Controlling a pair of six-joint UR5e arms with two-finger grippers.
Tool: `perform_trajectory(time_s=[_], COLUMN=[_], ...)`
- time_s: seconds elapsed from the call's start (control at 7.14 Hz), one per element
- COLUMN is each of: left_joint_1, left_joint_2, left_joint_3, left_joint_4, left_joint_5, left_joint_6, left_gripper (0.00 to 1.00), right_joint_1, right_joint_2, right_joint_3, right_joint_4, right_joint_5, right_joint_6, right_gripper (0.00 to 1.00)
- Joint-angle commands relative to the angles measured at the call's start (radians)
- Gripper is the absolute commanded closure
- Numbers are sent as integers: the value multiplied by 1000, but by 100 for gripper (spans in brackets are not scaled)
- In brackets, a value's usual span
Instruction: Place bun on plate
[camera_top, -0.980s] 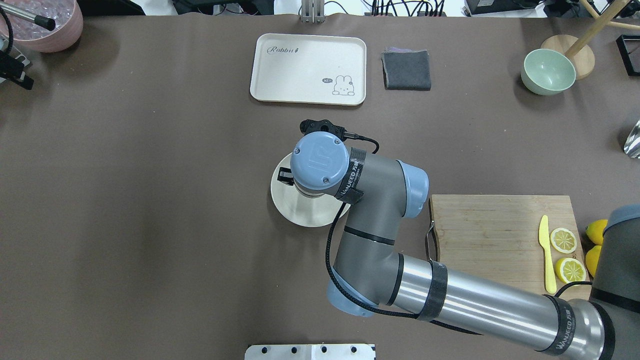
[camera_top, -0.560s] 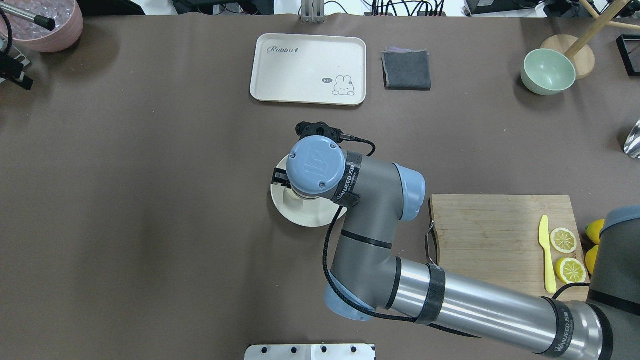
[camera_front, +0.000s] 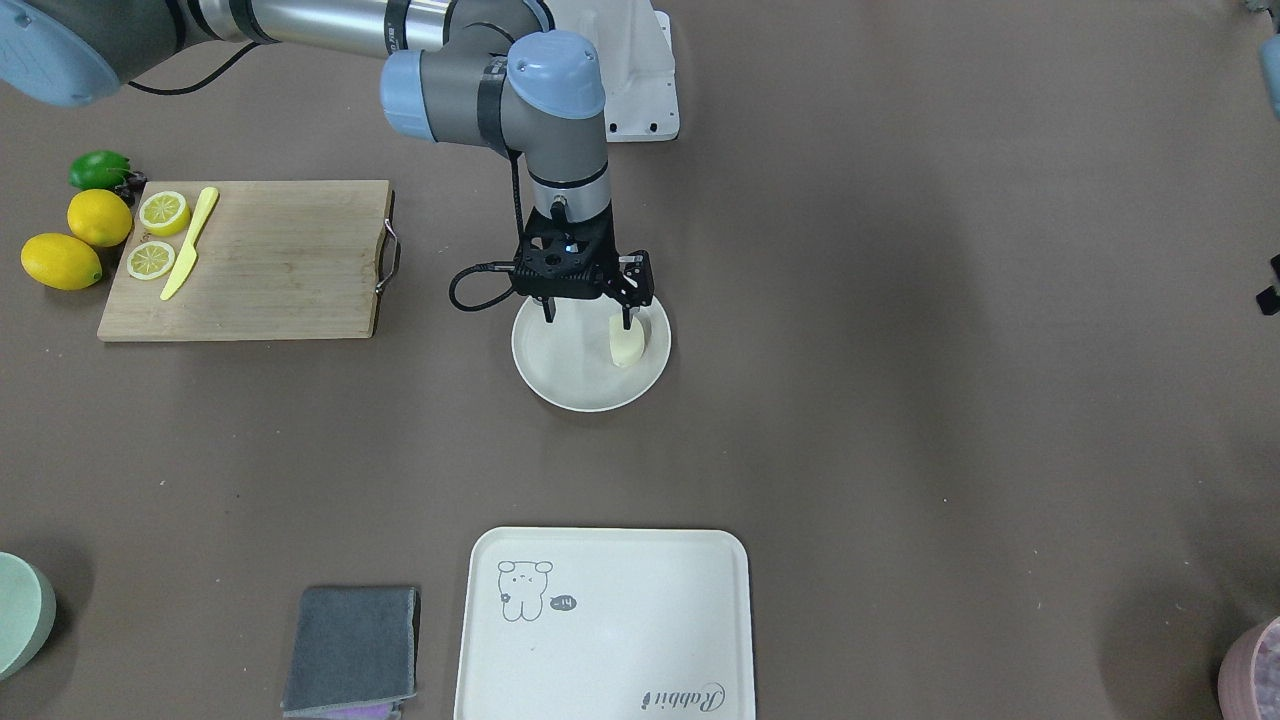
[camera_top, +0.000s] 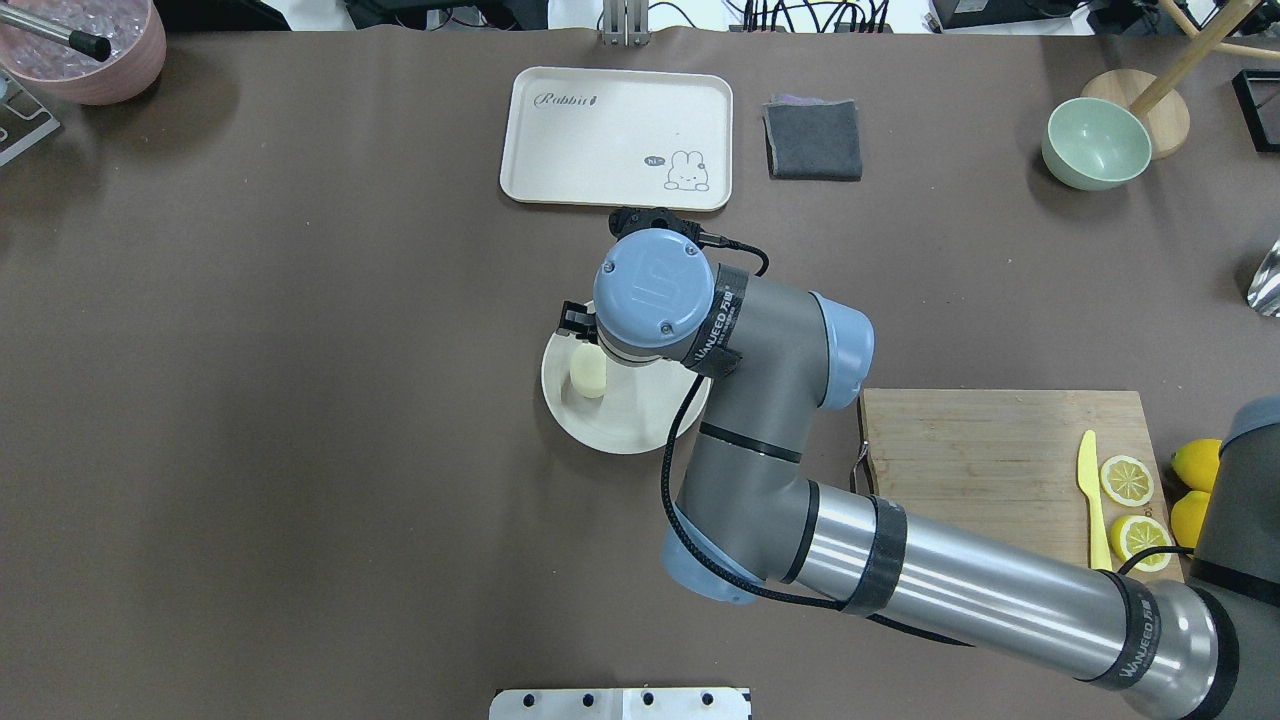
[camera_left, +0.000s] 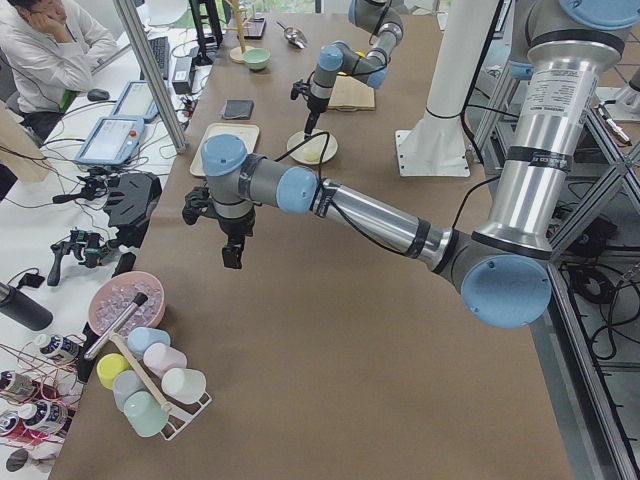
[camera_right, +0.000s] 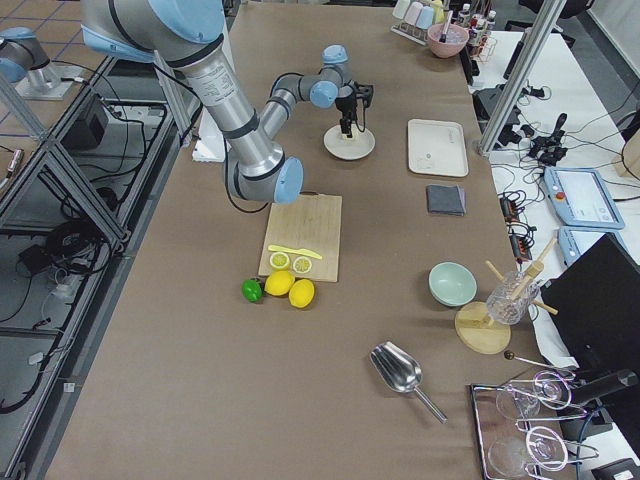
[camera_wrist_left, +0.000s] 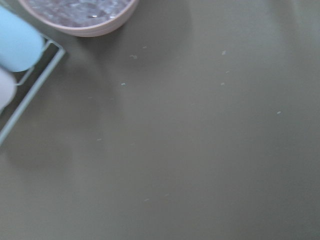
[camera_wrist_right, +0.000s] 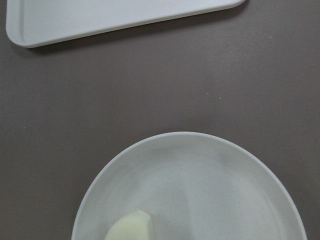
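The pale cream bun (camera_front: 626, 345) lies on the round off-white plate (camera_front: 565, 392), near the rim on the side away from the cutting board. My right gripper (camera_front: 588, 316) hangs just above the plate, open, and one finger (camera_front: 628, 318) stands over the bun's top. From overhead the bun (camera_top: 588, 371) shows on the plate (camera_top: 625, 438) beside the right wrist. The right wrist view catches the plate (camera_wrist_right: 200, 145) and the bun's tip (camera_wrist_right: 131, 227). My left gripper (camera_left: 232, 252) hangs far off near the table's end; whether it is open or shut I cannot tell.
A cream rabbit tray (camera_top: 617, 138) and a grey folded cloth (camera_top: 813, 139) lie beyond the plate. A wooden cutting board (camera_top: 990, 470) with lemon slices and a yellow knife sits to the right. A green bowl (camera_top: 1096, 143) and a pink bowl (camera_top: 95, 55) stand at the far corners.
The right wrist has moved off the plate's middle toward the tray, uncovering the bun lying on the plate. The left gripper has left the overhead view's left edge.
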Motion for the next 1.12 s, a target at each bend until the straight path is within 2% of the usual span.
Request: perform_trajectory(time_s=[0.0,0.42,0.7,0.84,0.98], left_joint_1=[-85,-90,-90,-90,-90], left_joint_2=[119,211,257,255,254], left_joint_3=[21,28,28,28,26], left_joint_4=[145,84,-13,-13,-13], left_joint_5=[17,10,8,8,10], left_joint_6=[185,179,173,154,138], left_gripper=[2,2,2,2,2], right_joint_1=[75,334,572,671,736], right_joint_2=[-36,-262,-414,-453,-488], right_joint_3=[26,188,259,261,299], right_joint_4=[-7,-11,-14,-46,-160], right_joint_5=[71,331,535,623,625], right_joint_6=[-70,-361,-582,-710,-867], right_gripper=[1,1,1,1,0])
